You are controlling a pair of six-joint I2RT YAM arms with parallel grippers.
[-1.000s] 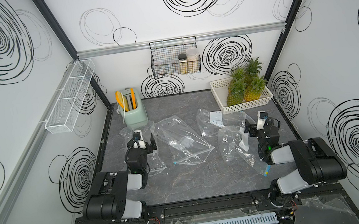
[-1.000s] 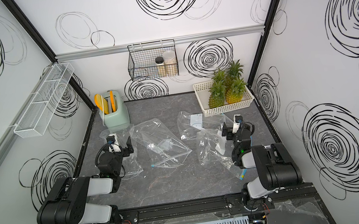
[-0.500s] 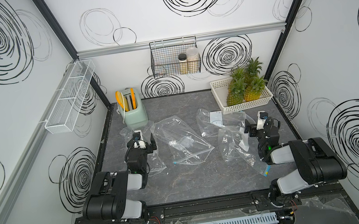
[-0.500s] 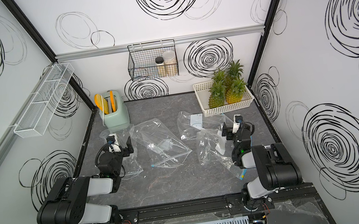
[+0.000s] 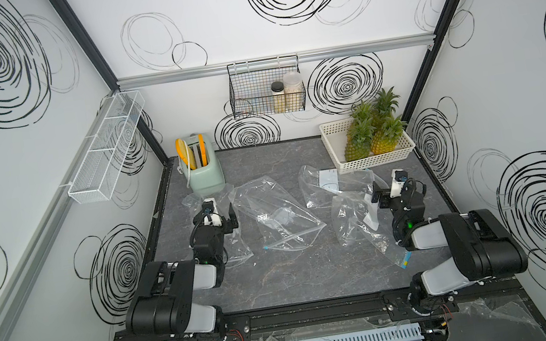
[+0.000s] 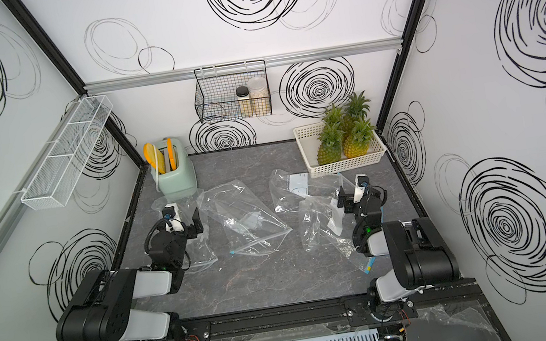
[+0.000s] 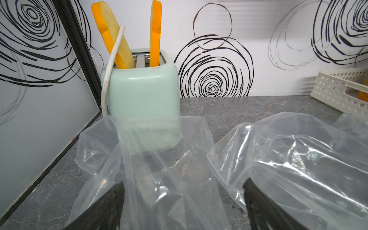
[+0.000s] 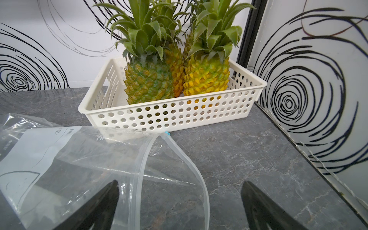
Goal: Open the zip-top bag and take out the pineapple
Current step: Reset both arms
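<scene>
Looks pretty much done to me: the spiky yellow-green pineapples (image 8: 147, 83) sit in the white perforated plastic basket (image 8: 199, 114), the clear plastic zip-top bags (image 5: 281, 213) lie empty-looking on the grey marbled tabletop (image 5: 297, 276), and the left pincer (image 7: 183, 187) and right pincer (image 8: 179, 185) both gape wide, holding nothing.

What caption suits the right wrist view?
Open right end effector over clear plastic zip-top bag; yellow-green pineapples stand in cream perforated basket.

Clear zip-top bags (image 5: 279, 215) lying crumpled, pineapples (image 5: 383, 139) upright
</scene>
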